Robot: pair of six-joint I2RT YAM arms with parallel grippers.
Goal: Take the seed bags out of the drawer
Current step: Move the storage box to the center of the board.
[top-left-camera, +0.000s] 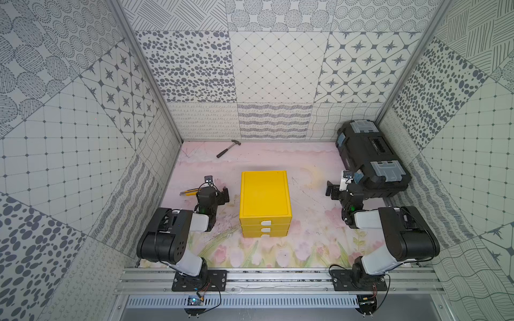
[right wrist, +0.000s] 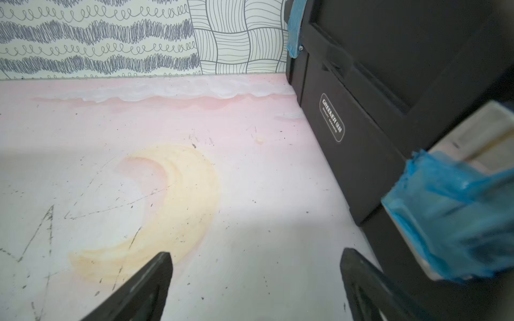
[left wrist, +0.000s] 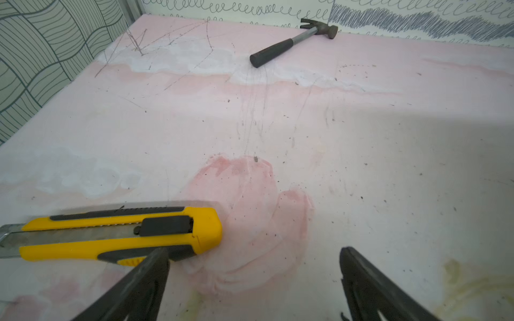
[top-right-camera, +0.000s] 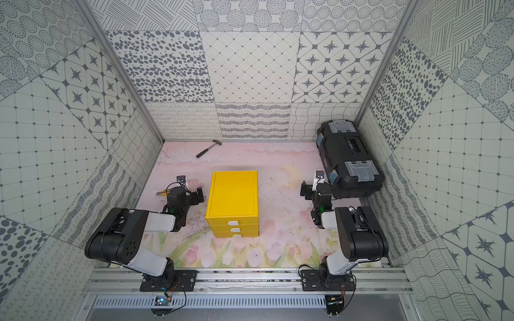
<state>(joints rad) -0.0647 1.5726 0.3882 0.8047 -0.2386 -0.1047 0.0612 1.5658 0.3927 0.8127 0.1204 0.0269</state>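
Listener: Objects around the cabinet, what are they?

Describer: A boxy bright-yellow plastic cabinet (top-left-camera: 264,194) stands mid-table on a pink tabletop painted with flowers (top-left-camera: 306,228). A steel claw hammer with a black grip (top-left-camera: 228,148) lies at the far edge, well apart from the cabinet. A large black plastic toolbox with grey latches (top-left-camera: 372,158) fills the far right corner. A yellow-and-black utility knife (left wrist: 119,233) lies left of the cabinet.

Listener: Grippers?

Describer: The left gripper (left wrist: 254,251) hangs low to the left of the cabinet, its fingers spread wide and holding nothing. One fingertip (left wrist: 153,269) overlaps the knife in the left wrist view, and I cannot tell whether they touch. The right gripper (right wrist: 256,253) hangs to the right of the cabinet, just beside the toolbox's near left corner. It is also spread wide and empty. Both sit beside the cabinet's side walls, farther back than the drawer fronts.

Listener: Seed bags?

Describer: Hidden. The three shallow yellow drawers (top-left-camera: 250,229), each with a white pull tab, face the near side and are pushed shut. No seed bags show, and I cannot tell which drawer holds them. In both top views the left arm covers most of the knife. In the right wrist view a blue-taped piece (right wrist: 450,216) on the toolbox is blurred and cut off.
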